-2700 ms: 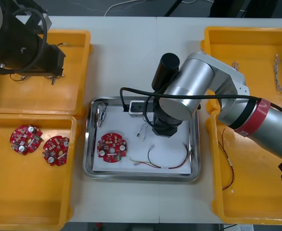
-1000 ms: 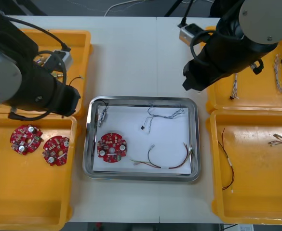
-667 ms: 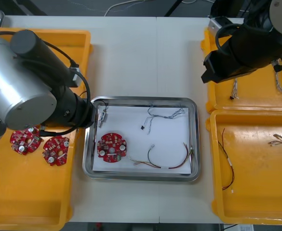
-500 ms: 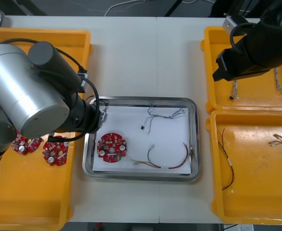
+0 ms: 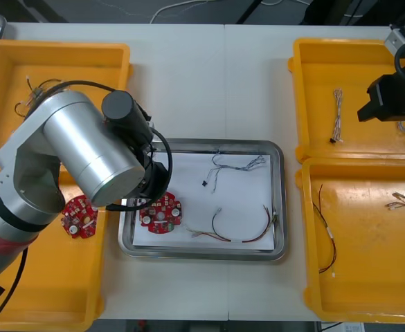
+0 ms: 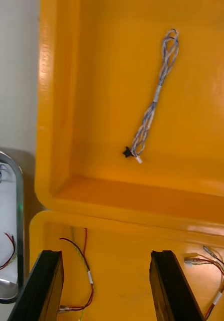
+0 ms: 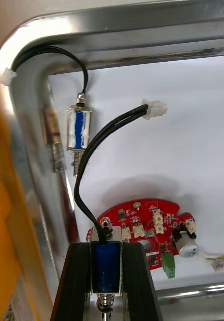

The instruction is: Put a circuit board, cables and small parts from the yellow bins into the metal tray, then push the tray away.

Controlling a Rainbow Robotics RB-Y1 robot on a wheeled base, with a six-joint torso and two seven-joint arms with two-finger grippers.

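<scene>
Left gripper (image 7: 107,251) clenching small metal part (image 7: 106,273), hovering over metal tray (image 5: 209,143), left of centre. Tray holding circuit board (image 5: 162,216), cables (image 5: 240,232). Right gripper (image 6: 106,261) idling, fingers spread, upper right of front view. Release and tray push remaining.

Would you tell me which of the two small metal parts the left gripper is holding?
The small metal part nearest the round red circuit board, clamped in the left gripper; the other part lies free by the metal tray's corner.
</scene>
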